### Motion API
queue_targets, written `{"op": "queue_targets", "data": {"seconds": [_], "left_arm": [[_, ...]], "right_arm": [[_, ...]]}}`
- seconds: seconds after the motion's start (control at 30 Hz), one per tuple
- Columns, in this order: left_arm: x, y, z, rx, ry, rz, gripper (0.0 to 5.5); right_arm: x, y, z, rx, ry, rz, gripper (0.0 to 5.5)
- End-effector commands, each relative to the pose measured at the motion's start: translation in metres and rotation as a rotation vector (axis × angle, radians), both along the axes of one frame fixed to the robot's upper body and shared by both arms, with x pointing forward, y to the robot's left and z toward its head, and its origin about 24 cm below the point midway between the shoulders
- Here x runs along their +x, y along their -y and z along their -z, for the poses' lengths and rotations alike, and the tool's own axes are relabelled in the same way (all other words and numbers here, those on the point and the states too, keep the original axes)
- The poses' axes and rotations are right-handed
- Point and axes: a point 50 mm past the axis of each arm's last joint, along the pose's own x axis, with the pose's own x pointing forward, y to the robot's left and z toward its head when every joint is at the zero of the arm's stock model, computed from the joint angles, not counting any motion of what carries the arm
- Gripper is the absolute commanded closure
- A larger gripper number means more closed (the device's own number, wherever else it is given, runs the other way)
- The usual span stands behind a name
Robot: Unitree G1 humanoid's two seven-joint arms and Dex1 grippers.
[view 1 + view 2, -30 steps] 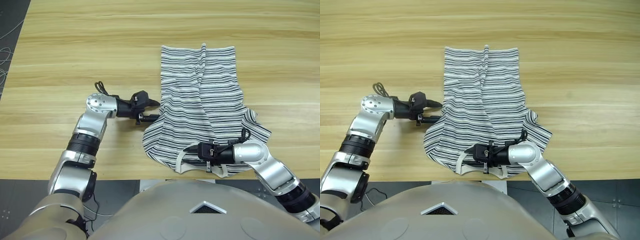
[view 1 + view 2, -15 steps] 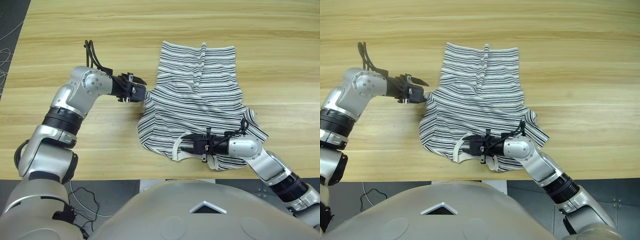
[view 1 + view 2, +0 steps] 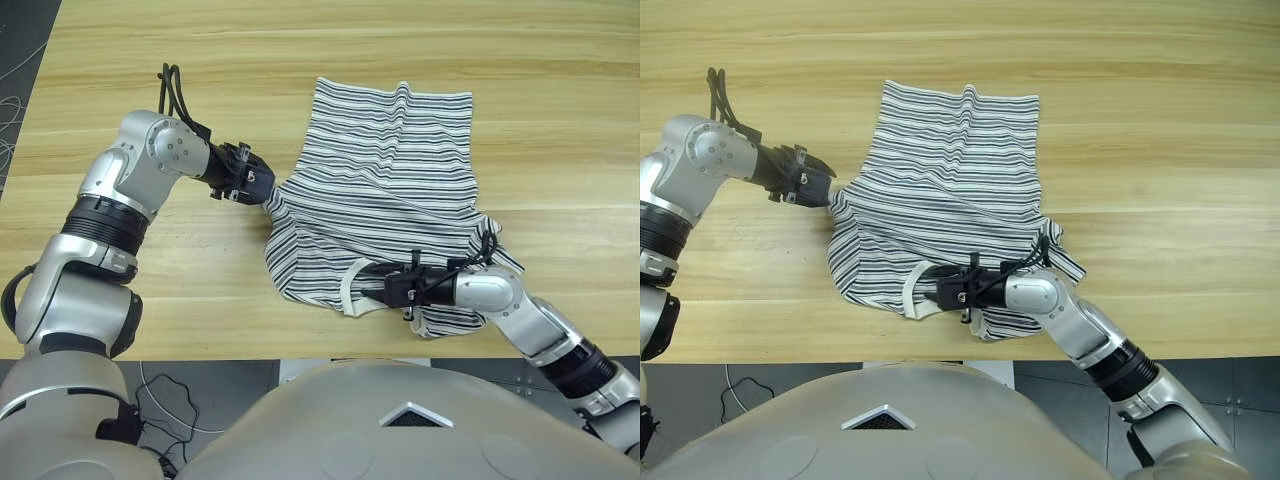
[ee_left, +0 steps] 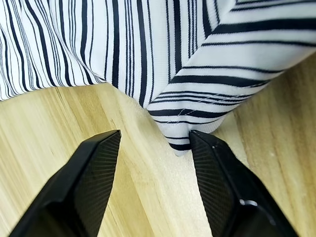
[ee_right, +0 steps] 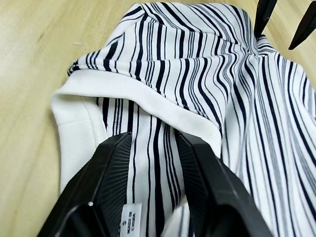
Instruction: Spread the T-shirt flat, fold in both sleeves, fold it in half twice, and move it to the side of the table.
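The wooden counter carries the striped T-shirt, which lies rumpled near the middle. Its hem is at the far side and its white collar is nearest us, so it is not yet flat. Both arms work its near half, which we judge is to draw it wide for spreading. The right tool is clenched on fabric just inside the collar — likely to anchor or drag the neck end. The left tool sits at the shirt's left edge with its jaws released. A fabric corner lies between them, against one finger — placed, it seems, for a pinch. No fold is made yet.
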Motion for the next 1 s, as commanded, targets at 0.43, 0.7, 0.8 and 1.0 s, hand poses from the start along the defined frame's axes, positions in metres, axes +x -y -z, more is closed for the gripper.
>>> {"op": "queue_targets", "data": {"seconds": [0.43, 0.7, 0.8, 1.0], "left_arm": [[0.002, 0.034, -0.076, -0.798, -0.372, -0.257, 2.91], [-0.047, 0.021, -0.013, -0.543, -0.511, -0.268, 2.91], [-0.085, 0.018, 0.015, -0.418, -0.635, -0.215, 2.91], [-0.115, 0.033, 0.011, -0.499, -0.749, -0.174, 2.91]], "right_arm": [[-0.008, 0.089, 0.036, -0.481, -0.130, 0.085, 3.76], [0.016, 0.077, -0.011, -0.262, -0.077, 0.124, 3.76], [0.015, 0.067, -0.019, -0.196, -0.095, 0.122, 3.76], [0.014, 0.061, -0.013, -0.177, -0.119, 0.145, 3.76]]}}
